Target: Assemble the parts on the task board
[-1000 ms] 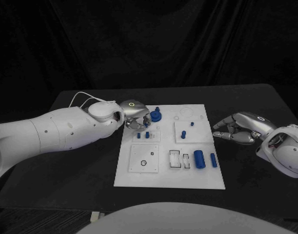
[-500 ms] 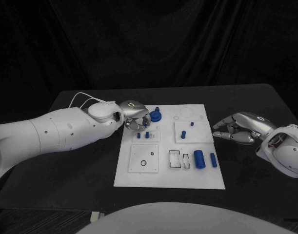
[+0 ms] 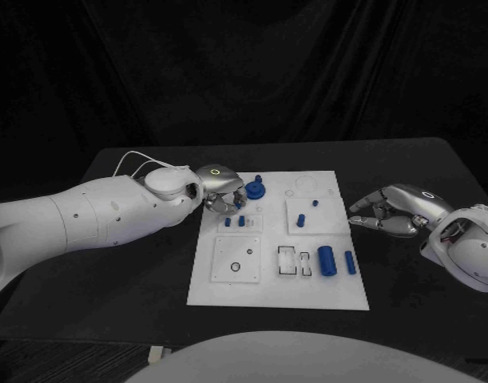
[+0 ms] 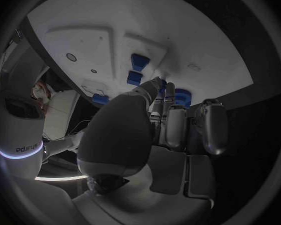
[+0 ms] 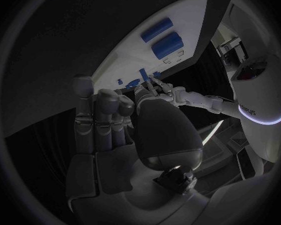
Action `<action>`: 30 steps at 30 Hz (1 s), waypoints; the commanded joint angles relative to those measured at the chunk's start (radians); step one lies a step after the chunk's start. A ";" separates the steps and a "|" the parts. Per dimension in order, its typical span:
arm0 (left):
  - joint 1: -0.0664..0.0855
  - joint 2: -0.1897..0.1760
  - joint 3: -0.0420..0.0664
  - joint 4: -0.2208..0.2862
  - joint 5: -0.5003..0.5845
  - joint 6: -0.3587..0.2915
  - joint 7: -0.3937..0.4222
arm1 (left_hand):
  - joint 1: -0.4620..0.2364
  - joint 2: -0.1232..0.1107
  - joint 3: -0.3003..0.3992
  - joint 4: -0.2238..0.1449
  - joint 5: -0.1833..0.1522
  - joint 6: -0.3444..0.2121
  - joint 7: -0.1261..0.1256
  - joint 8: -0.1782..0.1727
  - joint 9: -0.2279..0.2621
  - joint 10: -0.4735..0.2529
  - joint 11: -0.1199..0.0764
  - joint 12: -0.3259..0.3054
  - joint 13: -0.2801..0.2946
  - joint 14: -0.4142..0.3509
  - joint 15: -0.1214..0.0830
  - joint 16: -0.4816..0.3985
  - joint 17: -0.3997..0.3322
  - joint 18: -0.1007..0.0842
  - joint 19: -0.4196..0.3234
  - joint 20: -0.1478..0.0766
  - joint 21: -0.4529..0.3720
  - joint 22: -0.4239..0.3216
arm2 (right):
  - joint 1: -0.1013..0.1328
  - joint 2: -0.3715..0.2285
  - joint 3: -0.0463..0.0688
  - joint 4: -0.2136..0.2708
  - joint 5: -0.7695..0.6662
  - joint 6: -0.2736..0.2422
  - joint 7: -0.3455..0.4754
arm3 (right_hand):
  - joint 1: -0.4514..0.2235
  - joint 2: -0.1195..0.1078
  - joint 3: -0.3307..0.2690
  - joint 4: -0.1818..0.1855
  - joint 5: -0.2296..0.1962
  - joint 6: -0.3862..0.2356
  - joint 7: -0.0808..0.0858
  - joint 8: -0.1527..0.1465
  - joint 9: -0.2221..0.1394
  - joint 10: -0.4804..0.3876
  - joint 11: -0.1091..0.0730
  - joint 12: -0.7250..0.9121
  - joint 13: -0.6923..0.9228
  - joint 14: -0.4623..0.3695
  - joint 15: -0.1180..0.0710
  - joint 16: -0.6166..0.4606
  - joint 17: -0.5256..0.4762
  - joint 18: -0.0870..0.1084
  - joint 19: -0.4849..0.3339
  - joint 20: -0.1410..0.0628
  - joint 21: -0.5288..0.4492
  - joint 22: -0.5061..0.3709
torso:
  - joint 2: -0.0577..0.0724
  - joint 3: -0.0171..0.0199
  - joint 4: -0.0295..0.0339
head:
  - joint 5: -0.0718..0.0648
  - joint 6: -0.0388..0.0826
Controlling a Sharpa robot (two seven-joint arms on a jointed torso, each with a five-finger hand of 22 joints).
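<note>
The white task board [image 3: 278, 279] lies in the middle of the black table [image 3: 428, 167]. The left hand [image 3: 223, 194] is over the board's corner at about ten o'clock from the board's centre. Its fingers [image 4: 167, 92] point down at a round blue part [image 3: 255, 189] that stands on the board, and they are touching it or just beside it; I cannot tell if the hand really holds this part or only rests near it.

Two small blue pegs [image 3: 236, 221] stand in a raised square just at six o'clock from the left hand. Another blue peg [image 3: 300, 219] stands in the next square, near the board's centre. At about four o'clock from the centre there is a thick blue cylinder [image 3: 327, 260] and, just beside it, a thin blue bar [image 3: 348, 262].

The right hand [image 3: 390, 211] is over the table at three o'clock from the board, just beside its edge. Its fingers [image 5: 106, 116] are curled inward and hold nothing.
</note>
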 commanded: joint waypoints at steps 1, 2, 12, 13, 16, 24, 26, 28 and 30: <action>-0.003 -0.002 -0.002 0.001 -0.001 0.027 -0.001 | 0.003 -0.010 0.002 -0.006 -0.003 -0.005 -0.008 -0.007 -0.001 -0.005 -0.007 -0.008 -0.002 -0.007 0.001 -0.004 -0.003 0.014 -0.006 0.000 -0.007 0.183 | -0.003 -0.001 0.001 0.001 -0.001 0.006 -0.016 | 0.009 0.000 0.003 -0.003 0.001 0.008 0.000 -0.003 -0.002 0.001 -0.005 -0.003 -0.001 0.021 0.004 -0.005 -0.001 0.006 0.006 -0.004 -0.005 0.014 | 0.000 0.0001 0.0005 | 0.002 0.000; -0.003 -0.002 -0.002 0.000 -0.001 0.027 0.000 | 0.000 -0.010 0.002 -0.006 -0.008 -0.020 -0.011 -0.016 -0.004 -0.007 -0.007 -0.012 -0.005 -0.009 0.001 -0.005 -0.005 0.015 -0.008 -0.001 -0.009 0.182 | -0.003 -0.001 0.001 0.001 -0.001 0.006 -0.016 | 0.009 0.000 0.003 -0.003 0.001 0.008 0.000 -0.003 -0.002 0.001 -0.005 -0.003 -0.001 0.021 0.004 -0.005 -0.001 0.006 0.006 -0.004 -0.005 0.014 | 0.000 0.0000 0.0002 | 0.002 0.000; -0.003 -0.001 -0.002 -0.004 -0.001 0.024 -0.004 | -0.025 -0.030 0.003 0.006 -0.062 -0.226 -0.078 -0.034 -0.058 -0.048 0.011 -0.037 -0.012 -0.009 0.010 0.001 -0.001 0.013 -0.005 0.004 -0.011 0.184 | -0.003 -0.002 0.001 0.002 -0.001 0.006 -0.016 | 0.009 0.000 0.003 -0.003 0.001 0.008 0.000 -0.003 -0.002 0.001 -0.005 -0.003 -0.001 0.021 0.004 -0.005 -0.001 0.006 0.006 -0.004 -0.005 0.014 | 0.000 -0.0001 -0.0002 | 0.002 0.000; -0.003 -0.002 -0.002 -0.005 -0.001 0.024 -0.004 | -0.026 -0.030 0.002 0.007 -0.063 -0.231 -0.080 -0.032 -0.059 -0.059 0.012 -0.041 -0.012 -0.013 0.011 -0.002 -0.008 0.014 -0.009 0.004 -0.017 0.182 | -0.003 -0.002 0.001 0.002 -0.001 0.006 -0.016 | 0.009 0.000 0.003 -0.003 0.001 0.008 0.000 -0.003 -0.002 0.001 -0.005 -0.003 -0.001 0.021 0.004 -0.005 -0.001 0.006 0.006 -0.004 -0.005 0.014 | 0.000 -0.0002 0.0000 | 0.000 0.000; -0.003 -0.003 -0.002 -0.006 -0.001 0.022 -0.005 | -0.027 -0.031 0.002 0.007 -0.063 -0.232 -0.080 -0.029 -0.061 -0.078 0.015 -0.049 -0.012 -0.018 0.013 -0.005 -0.015 0.015 -0.012 0.006 -0.021 0.181 | -0.003 -0.003 0.001 0.002 -0.001 0.007 -0.016 | 0.009 0.000 0.003 -0.003 0.001 0.008 0.000 -0.003 -0.002 0.001 -0.005 -0.003 -0.001 0.021 0.004 -0.005 -0.001 0.006 0.006 -0.004 -0.005 0.014 | 0.000 0.0000 0.0001 | 0.000 0.000; -0.003 -0.005 -0.002 -0.007 -0.001 0.015 -0.007 | -0.029 -0.034 0.000 0.007 -0.064 -0.237 -0.083 -0.029 -0.065 -0.107 0.016 -0.059 -0.012 -0.026 0.015 -0.010 -0.026 0.018 -0.020 0.008 -0.033 0.178 | -0.003 -0.003 0.001 0.001 -0.001 0.005 -0.016 | 0.009 0.000 0.003 -0.003 0.001 0.008 0.000 -0.003 -0.002 0.001 -0.005 -0.003 -0.001 0.021 0.004 -0.005 -0.001 0.006 0.006 -0.004 -0.005 0.014 | 0.001 -0.0004 -0.0011 | 0.003 0.000; -0.003 -0.007 -0.002 -0.007 -0.001 0.008 -0.008 | -0.029 -0.034 0.000 0.007 -0.064 -0.237 -0.083 -0.029 -0.065 -0.107 0.016 -0.059 -0.012 -0.026 0.015 -0.010 -0.026 0.018 -0.020 0.008 -0.033 0.178 | -0.003 -0.003 0.001 0.002 -0.001 0.003 -0.016 | 0.009 0.000 0.003 -0.003 0.001 0.008 0.000 -0.003 -0.002 0.001 -0.005 -0.003 -0.001 0.021 0.004 -0.005 -0.001 0.006 0.006 -0.004 -0.005 0.014 | 0.000 -0.0006 -0.0017 | 0.004 0.000; -0.003 -0.015 -0.002 -0.005 -0.001 -0.023 -0.013 | -0.029 -0.033 0.001 0.007 -0.063 -0.237 -0.083 -0.029 -0.065 -0.109 0.016 -0.060 -0.012 -0.027 0.015 -0.011 -0.027 0.018 -0.020 0.008 -0.032 0.178 | -0.003 -0.006 0.001 0.003 -0.001 -0.001 -0.016 | 0.013 -0.001 0.004 -0.004 0.001 0.008 0.000 -0.004 -0.002 0.000 -0.005 -0.004 -0.002 0.020 0.004 -0.007 -0.003 0.006 0.005 -0.004 -0.007 0.014 | 0.000 0.0000 -0.0009 | 0.003 0.000; -0.003 -0.026 -0.002 -0.003 -0.001 -0.059 -0.016 | -0.026 -0.032 0.002 0.006 -0.059 -0.235 -0.084 -0.027 -0.065 -0.107 0.015 -0.058 -0.010 -0.024 0.015 -0.009 -0.022 0.017 -0.017 0.008 -0.029 0.179 | -0.003 -0.010 0.001 0.005 -0.001 -0.006 -0.016 | 0.014 -0.002 0.004 -0.004 0.001 0.008 0.000 -0.004 -0.002 -0.004 -0.006 -0.014 -0.011 0.016 0.004 -0.048 -0.031 0.007 0.005 -0.004 -0.010 0.013 | 0.000 -0.0002 -0.0007 | 0.004 0.000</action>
